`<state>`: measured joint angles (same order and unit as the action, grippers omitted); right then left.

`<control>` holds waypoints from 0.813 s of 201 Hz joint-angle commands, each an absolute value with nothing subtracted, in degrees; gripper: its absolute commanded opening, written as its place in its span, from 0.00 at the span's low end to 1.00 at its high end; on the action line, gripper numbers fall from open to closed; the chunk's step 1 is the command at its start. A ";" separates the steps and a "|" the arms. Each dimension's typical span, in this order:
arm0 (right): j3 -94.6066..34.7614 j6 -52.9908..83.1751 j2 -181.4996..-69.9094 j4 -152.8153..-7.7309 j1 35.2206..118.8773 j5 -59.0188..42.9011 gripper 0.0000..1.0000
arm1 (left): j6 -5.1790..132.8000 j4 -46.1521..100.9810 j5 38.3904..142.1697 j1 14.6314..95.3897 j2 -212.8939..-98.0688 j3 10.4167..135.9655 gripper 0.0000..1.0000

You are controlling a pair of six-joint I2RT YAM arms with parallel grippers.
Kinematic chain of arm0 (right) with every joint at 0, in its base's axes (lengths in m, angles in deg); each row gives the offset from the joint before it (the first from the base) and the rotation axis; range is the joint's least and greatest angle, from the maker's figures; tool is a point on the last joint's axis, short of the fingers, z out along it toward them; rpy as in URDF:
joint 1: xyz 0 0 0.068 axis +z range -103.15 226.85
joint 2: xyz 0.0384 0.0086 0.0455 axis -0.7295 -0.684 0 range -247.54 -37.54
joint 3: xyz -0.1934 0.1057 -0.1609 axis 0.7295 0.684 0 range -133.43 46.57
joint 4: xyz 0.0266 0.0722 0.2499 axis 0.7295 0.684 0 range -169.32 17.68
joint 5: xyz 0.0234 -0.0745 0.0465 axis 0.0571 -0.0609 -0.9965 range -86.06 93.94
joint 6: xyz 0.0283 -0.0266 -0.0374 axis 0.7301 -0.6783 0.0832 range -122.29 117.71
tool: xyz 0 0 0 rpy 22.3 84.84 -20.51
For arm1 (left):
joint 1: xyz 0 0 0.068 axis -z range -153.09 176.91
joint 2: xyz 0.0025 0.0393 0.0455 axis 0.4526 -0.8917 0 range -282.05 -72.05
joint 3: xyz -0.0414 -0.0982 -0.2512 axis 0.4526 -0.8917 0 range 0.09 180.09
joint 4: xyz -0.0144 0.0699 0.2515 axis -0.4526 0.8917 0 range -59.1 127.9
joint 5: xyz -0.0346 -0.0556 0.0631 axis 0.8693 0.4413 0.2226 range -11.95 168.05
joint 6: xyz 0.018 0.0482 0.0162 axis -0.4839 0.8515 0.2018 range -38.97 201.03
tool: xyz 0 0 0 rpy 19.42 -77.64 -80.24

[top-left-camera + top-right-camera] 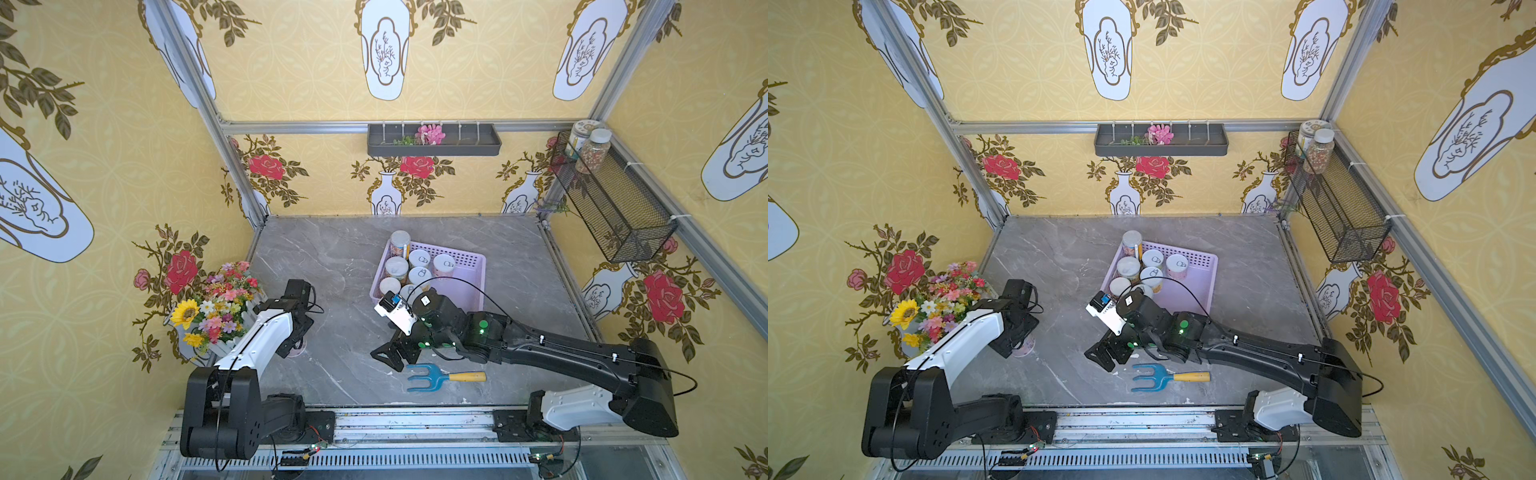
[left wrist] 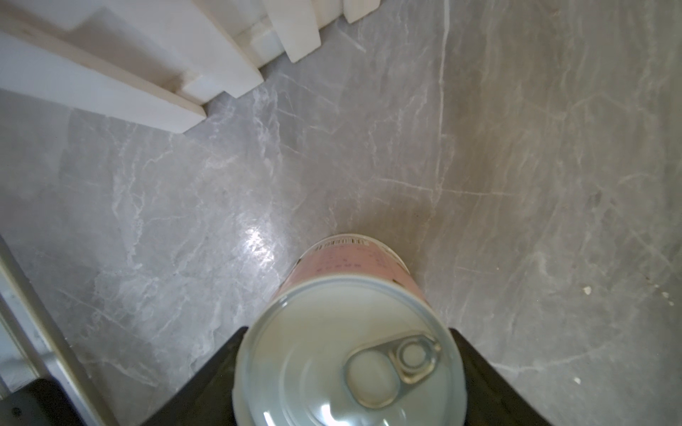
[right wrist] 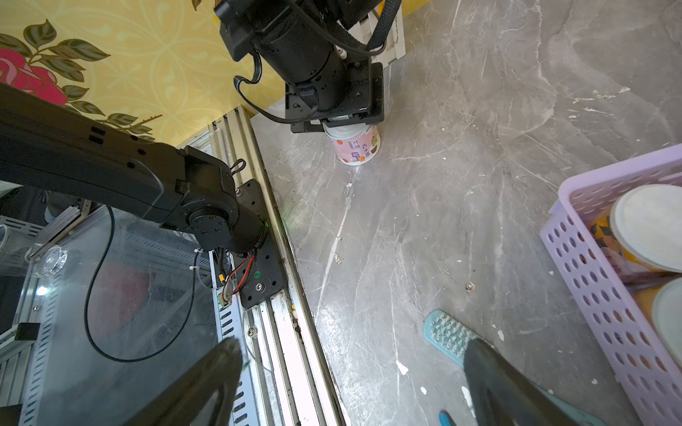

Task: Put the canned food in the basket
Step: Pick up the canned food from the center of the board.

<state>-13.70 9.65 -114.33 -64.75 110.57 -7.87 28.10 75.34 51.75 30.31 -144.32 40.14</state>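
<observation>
A pink-labelled can [image 2: 347,350] with a pull-tab top stands upright on the grey marble table, next to the flower box. My left gripper [image 2: 348,332] comes down over it, with a black finger pressed against each side. The right wrist view shows the same can [image 3: 356,147] resting on the table under the left gripper. In a top view only a bit of it [image 1: 1023,347] shows below the left wrist. The lilac basket [image 1: 478,270] sits at the middle back, holding several cans [image 1: 419,259]. My right gripper [image 1: 388,353] hangs open and empty near the basket's front corner.
A blue hand fork [image 1: 432,377] with a yellow handle lies near the front edge, beside the right gripper. A white picket box of flowers [image 1: 216,307] stands at the left. On the walls hang a black wire basket [image 1: 611,199] with jars [image 1: 594,149] and a dark grey trough [image 1: 434,141].
</observation>
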 commanded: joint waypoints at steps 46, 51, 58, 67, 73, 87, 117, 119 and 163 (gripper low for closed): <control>-12.24 10.43 -112.87 -67.50 110.57 -5.84 0.97 | 28.96 76.45 54.36 33.94 -139.55 41.73 0.49; -12.13 10.53 -112.76 -67.50 110.57 -5.54 0.97 | 28.76 76.97 54.17 34.78 -139.10 42.26 0.47; -11.94 10.62 -112.61 -67.46 110.61 -5.08 0.97 | 28.42 77.65 53.66 36.05 -138.54 42.79 0.44; -11.77 10.87 -112.49 -67.37 110.49 -4.41 0.97 | 27.86 78.47 53.21 37.72 -138.09 43.47 0.42; -11.64 11.03 -112.41 -67.50 110.42 -4.09 0.97 | 27.74 78.97 52.97 38.83 -137.83 43.91 0.40; -11.44 11.30 -112.20 -67.72 110.20 -3.86 0.97 | 27.26 80.07 52.11 41.16 -137.71 45.09 0.35; -11.53 11.81 -112.16 -67.81 109.66 -3.71 0.97 | 26.89 82.43 50.31 45.51 -137.88 48.56 0.30; -11.57 11.87 -112.18 -67.81 109.57 -3.71 0.97 | 26.89 82.47 50.33 45.89 -137.95 48.86 0.29; -11.81 14.20 -112.55 -66.14 107.08 -1.42 0.97 | 28.94 83.10 49.94 54.73 -140.25 55.96 0.20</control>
